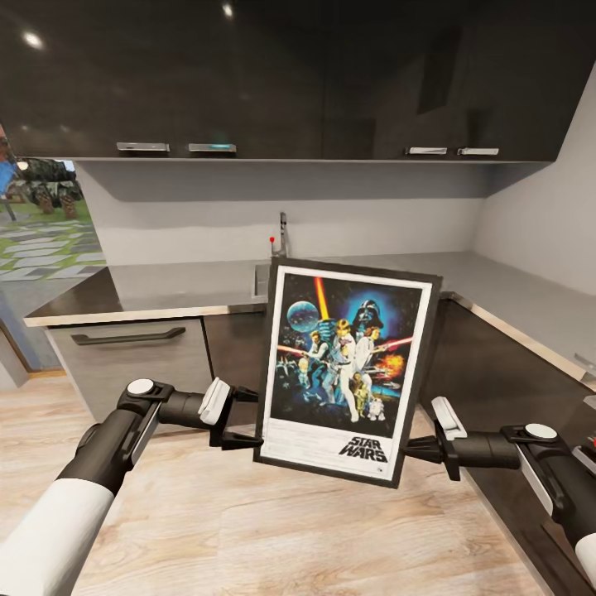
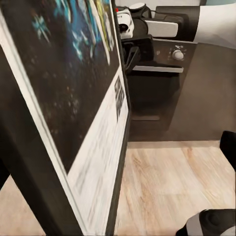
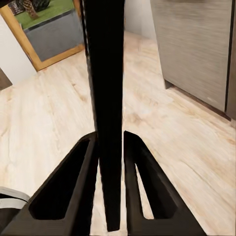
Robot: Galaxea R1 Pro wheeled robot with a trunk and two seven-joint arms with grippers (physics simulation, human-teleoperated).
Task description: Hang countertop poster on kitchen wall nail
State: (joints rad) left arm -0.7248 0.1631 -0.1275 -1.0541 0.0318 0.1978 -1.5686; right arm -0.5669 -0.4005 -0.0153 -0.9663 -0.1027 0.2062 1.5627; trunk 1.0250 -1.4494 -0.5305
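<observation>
Both arms reach forward and inward at about the same height. The right gripper (image 1: 414,449) clenches the lower right edge of the one Star Wars poster (image 1: 348,364); the left gripper (image 1: 247,416) meets its lower left edge, grip impossible to tell. The poster hangs tilted above open wood floor (image 1: 273,530), near the grey countertop (image 1: 182,285), under four cabinet handles.

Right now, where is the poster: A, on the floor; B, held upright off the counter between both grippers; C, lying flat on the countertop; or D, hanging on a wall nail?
B: the poster stands upright in the air, the left gripper and right gripper at its side edges.
</observation>
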